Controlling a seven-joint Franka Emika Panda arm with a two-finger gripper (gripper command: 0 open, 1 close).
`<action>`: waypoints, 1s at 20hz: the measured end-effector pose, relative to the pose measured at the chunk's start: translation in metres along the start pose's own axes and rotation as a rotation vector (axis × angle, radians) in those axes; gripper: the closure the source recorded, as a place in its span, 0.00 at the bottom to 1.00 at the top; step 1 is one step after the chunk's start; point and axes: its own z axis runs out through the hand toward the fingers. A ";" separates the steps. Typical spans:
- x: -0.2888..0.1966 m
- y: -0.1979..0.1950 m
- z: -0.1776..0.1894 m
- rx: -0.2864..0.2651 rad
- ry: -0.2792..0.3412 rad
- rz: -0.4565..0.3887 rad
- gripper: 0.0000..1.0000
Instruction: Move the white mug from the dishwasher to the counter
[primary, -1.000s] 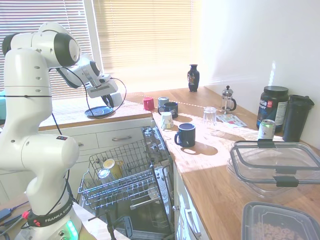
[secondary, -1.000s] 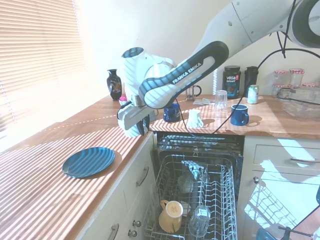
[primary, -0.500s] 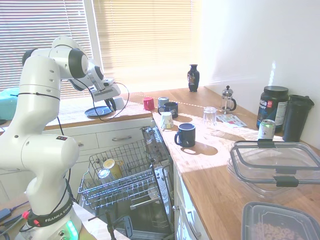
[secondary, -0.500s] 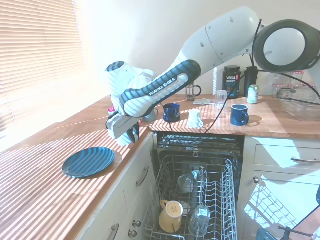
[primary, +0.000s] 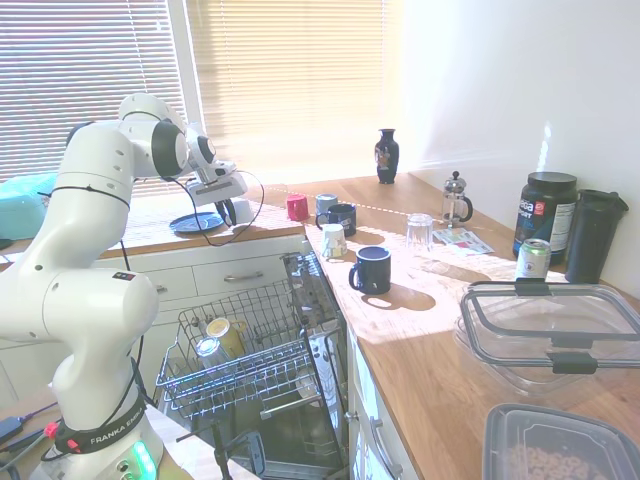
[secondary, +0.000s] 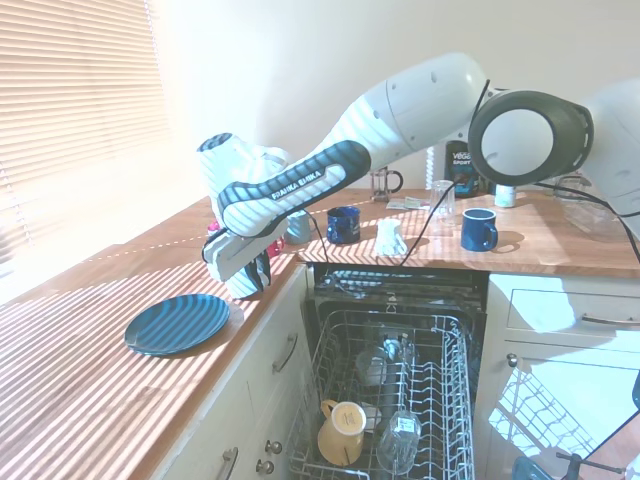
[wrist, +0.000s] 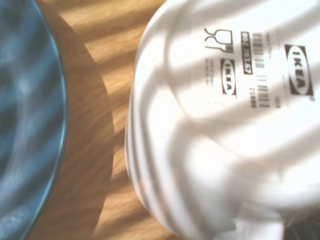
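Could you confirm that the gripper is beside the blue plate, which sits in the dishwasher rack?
No: the blue plate sits on the counter, not in the dishwasher rack, as the second exterior view shows. The gripper is beside it.

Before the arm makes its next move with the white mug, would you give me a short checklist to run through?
1. White mug out of the dishwasher: ok, the wrist view shows it over wood.
2. Claw above the counter: ok.
3. Mug clear of the blue plate: ok, a strip of wood shows between them.
4. Hold on the mug secure: cannot tell.
5. Mug resting on the counter: cannot tell.
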 end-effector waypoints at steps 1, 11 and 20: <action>0.004 -0.002 0.002 0.000 0.000 0.000 1.00; 0.023 -0.012 0.014 -0.026 -0.008 0.009 0.00; 0.025 -0.016 0.020 -0.033 -0.011 0.015 0.00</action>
